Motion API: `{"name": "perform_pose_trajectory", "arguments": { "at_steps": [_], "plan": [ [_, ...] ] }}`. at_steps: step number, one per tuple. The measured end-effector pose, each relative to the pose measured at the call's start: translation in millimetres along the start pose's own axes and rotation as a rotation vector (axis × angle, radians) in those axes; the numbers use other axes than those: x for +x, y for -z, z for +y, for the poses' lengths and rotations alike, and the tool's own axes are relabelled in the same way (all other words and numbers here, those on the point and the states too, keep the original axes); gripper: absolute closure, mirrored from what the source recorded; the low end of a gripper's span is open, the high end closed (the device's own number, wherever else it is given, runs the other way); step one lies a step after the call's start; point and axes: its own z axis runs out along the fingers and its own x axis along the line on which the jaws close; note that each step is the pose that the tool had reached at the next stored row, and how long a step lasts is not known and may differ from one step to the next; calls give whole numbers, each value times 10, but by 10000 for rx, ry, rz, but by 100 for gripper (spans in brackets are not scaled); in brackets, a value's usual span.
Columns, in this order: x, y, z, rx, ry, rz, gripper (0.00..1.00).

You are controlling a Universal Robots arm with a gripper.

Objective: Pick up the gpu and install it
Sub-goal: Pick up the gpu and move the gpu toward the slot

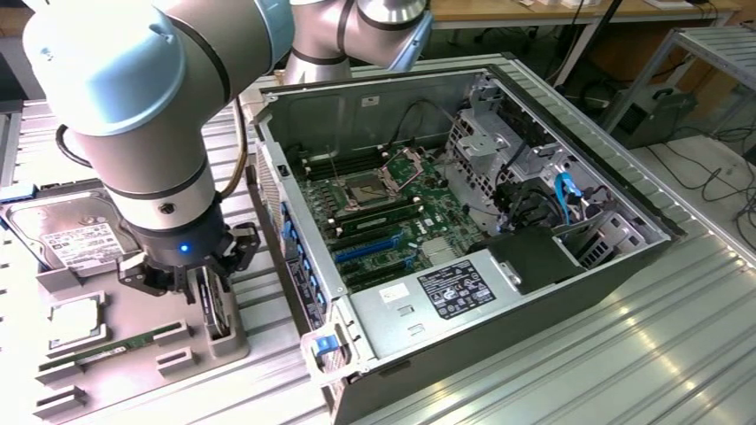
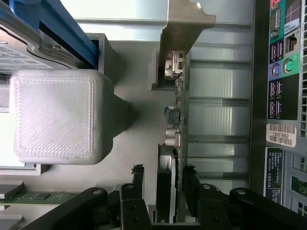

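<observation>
The gpu (image 1: pixel 218 308) stands on edge in a slot of the grey holder (image 1: pixel 140 297), left of the open computer case (image 1: pixel 590 283) in the exterior view. My gripper (image 1: pixel 204 297) reaches down over it. In the wrist view the card (image 2: pixel 173 103) runs away from the camera, dark heatsink face on one side, green board edge on the other, pale metal bracket (image 2: pixel 186 21) at its far end. My gripper (image 2: pixel 164 175) has a black fingertip (image 2: pixel 138 173) at each face of the card, still part open. The card still sits in its slot.
On the holder lie a silver hard drive (image 1: pixel 69 235), a CPU (image 1: pixel 77 319) and a RAM stick (image 1: pixel 112 347). The motherboard's blue expansion slots (image 1: pixel 372 250) lie inside the case. A grey printed block (image 2: pixel 53 115) stands beside the card. The case's rear ports (image 2: pixel 283 72) are close by.
</observation>
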Motion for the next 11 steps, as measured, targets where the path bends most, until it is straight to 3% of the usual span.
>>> {"name": "perform_pose_trajectory", "arguments": {
  "at_steps": [6, 9, 11],
  "plan": [
    [0, 0, -2, -5, -1, 0, 56],
    [-1, 0, -2, -6, -1, 0, 70],
    [-2, 0, -3, -5, 0, 1, 70]
  ]
}}
